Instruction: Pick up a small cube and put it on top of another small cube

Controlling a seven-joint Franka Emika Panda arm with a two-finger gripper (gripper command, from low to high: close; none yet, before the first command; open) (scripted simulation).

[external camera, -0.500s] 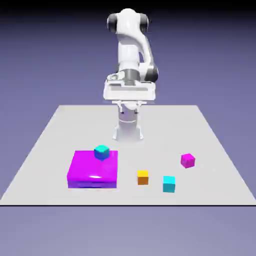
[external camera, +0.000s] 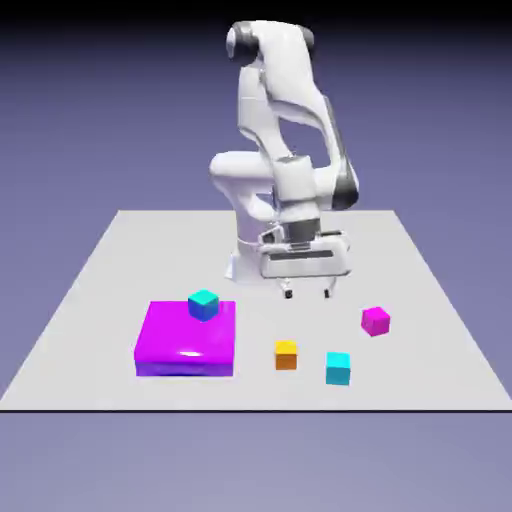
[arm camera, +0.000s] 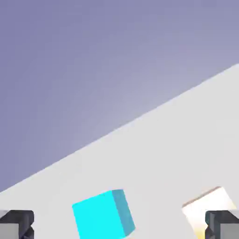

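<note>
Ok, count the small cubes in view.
4: a cyan one on the flat magenta block; on the table, an orange one, a second cyan one and a magenta one. More could hide behind the arm.

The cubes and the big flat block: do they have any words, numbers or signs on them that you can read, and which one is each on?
None: no words, labels, numbers or signs show on the orange cube, the magenta cube, either cyan cube or the flat magenta block.
</note>
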